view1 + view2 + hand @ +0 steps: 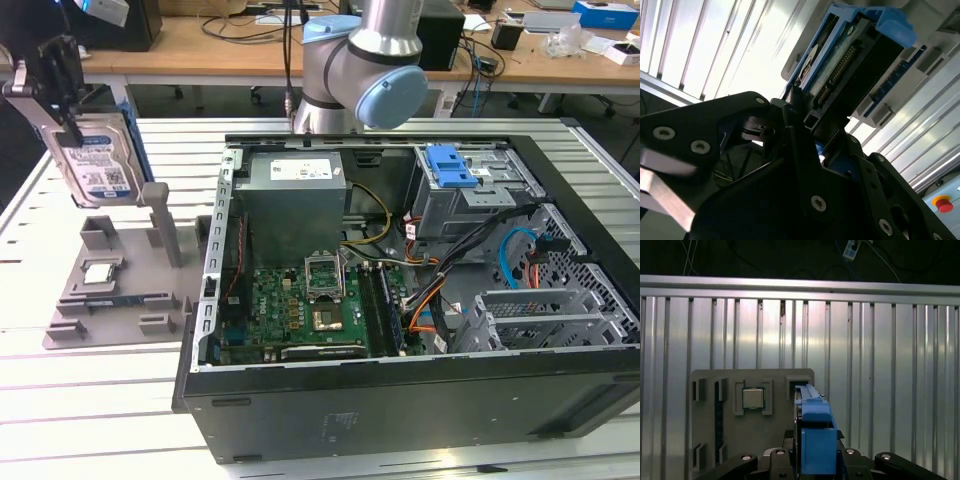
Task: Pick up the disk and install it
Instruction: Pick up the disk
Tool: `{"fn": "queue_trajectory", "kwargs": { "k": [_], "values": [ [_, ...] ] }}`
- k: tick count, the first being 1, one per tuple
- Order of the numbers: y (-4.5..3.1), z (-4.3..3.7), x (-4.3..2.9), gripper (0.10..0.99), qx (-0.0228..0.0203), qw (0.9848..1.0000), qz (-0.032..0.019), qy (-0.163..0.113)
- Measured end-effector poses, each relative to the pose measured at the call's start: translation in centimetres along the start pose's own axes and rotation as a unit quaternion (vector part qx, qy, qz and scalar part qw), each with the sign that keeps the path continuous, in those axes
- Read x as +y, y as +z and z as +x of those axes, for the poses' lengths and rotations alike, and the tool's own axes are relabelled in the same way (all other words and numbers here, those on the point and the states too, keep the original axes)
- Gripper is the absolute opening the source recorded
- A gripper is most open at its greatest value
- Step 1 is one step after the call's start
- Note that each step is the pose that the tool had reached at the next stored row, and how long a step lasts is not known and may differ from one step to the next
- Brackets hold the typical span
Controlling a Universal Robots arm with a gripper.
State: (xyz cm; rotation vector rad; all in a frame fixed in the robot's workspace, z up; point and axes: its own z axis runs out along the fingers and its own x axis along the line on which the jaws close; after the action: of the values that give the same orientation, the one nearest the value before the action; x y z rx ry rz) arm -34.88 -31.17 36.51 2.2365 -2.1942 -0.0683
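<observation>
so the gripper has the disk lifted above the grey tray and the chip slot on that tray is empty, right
Not quite. The chip slot is not empty: the small silver chip sits in its recess on the grey tray, as the first wrist view shows. The rest holds: the gripper has the disk lifted above that tray.

Bright, even overhead light fills the exterior view. The ribbed silvery aluminium tabletop (100, 420) throws back a pale pinkish glare nearest the camera, and the open black metal computer case (400, 405) holds soft shadow inside. In the second wrist view the tabletop burns out to white, so the black gripper (804, 114) reads nearly as a silhouette, its nearest parts out of focus. The flat silver-metal disk in blue plastic rails (835, 65) shows a light, well-lit face in the exterior view. In the first wrist view vertical sheen streaks the tabletop, with darkness beyond its far edge.
</observation>
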Motion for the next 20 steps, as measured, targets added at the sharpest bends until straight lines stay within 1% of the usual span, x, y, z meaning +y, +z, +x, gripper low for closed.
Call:
{"fn": "queue_trajectory", "kwargs": {
  "k": [2,3,7,8,10,11,12,13,14,16,18,19,20],
  "values": [
    [-0.42,-0.05,0.02,0.369,0.0,1.0,0.0,0.0],
    [-0.86,-0.11,0.03,0.369,0.0,1.0,0.0,0.0],
    [-1.92,-0.23,0.07,0.369,0.0,1.0,0.0,0.0],
    [-2.38,-0.27,0.08,0.369,0.0,1.0,0.0,0.0],
    [-2.94,-0.32,0.1,0.369,0.0,1.0,0.0,0.0],
    [-3.35,-0.36,0.12,0.369,0.0,1.0,0.0,0.0],
    [-4.24,-0.45,0.15,0.369,0.0,1.0,0.0,0.0],
    [-6.17,-0.61,0.22,0.369,0.0,1.0,0.0,0.0],
    [-7.37,-0.69,0.26,0.369,0.0,1.0,0.0,0.0],
    [-7.86,-0.73,0.27,0.369,0.0,1.0,0.0,0.0],
    [-8.58,-0.78,0.3,0.369,0.0,1.0,0.0,0.0],
    [-8.83,-0.8,0.31,0.369,0.0,1.0,0.0,0.0],
    [-9.31,-0.83,0.33,0.369,0.0,1.0,0.0,0.0]
  ]
}}
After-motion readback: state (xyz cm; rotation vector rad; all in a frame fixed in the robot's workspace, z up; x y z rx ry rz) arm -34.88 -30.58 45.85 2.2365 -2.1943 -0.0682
